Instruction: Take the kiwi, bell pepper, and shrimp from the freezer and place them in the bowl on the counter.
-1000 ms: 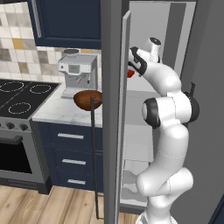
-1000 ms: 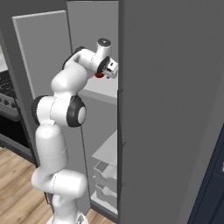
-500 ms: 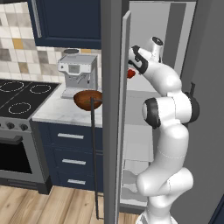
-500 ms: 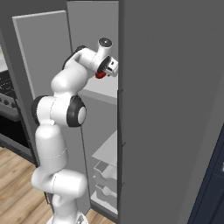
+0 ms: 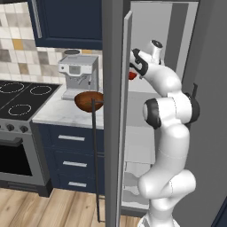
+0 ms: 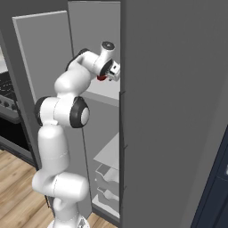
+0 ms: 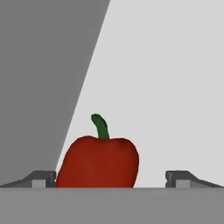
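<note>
The bell pepper (image 7: pixel 98 162), glossy red with a green stem, stands on a white shelf inside the freezer (image 5: pixel 177 26). My gripper (image 7: pixel 111 179) is open, one fingertip (image 7: pixel 43 179) on each side of the pepper and a gap on the right. From the base views the hand reaches into the upper shelf, where the gripper (image 5: pixel 133 71) meets the red pepper (image 5: pixel 132 76), also seen as a red spot (image 6: pixel 101 78) by the gripper (image 6: pixel 111 73). The reddish-brown bowl (image 5: pixel 88 101) sits on the counter (image 5: pixel 57 113). The kiwi and the shrimp are hidden.
The open freezer door (image 5: pixel 113 111) with its long dark handle (image 5: pixel 94 159) stands between the arm and the counter. A coffee machine (image 5: pixel 80 77) sits behind the bowl. A black stovetop (image 5: pixel 22 95) lies to the left, navy drawers (image 5: pixel 71 155) below.
</note>
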